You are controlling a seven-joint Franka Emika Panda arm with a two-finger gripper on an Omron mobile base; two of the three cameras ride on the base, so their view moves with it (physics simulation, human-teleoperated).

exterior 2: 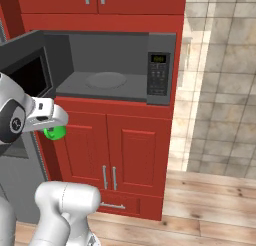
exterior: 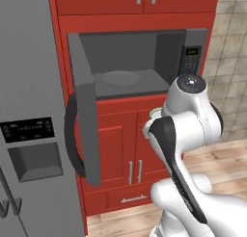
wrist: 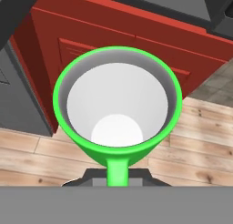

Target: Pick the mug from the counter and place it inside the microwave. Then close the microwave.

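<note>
We have the small bright green mug with its pale whitish inside (wrist: pixel 117 110) clamped in our two-finger gripper (exterior 2: pixel 50 124), carried in the air below the sill of the built-in grey microwave (exterior 2: pixel 115 65), in front of the red cabinet doors (exterior 2: pixel 117 147). We judge the carry half done: next we must lift above the sill, then reach inward. The dark-glass door (exterior: pixel 87 111) stands swung wide at left, and the cavity with its round turntable (exterior: pixel 120 78) looks clear.

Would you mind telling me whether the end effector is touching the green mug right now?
Touching. In the hand view the mug sits directly before the end effector, its handle running down between the fingers, and in the right base view it hangs in mid-air.
</note>
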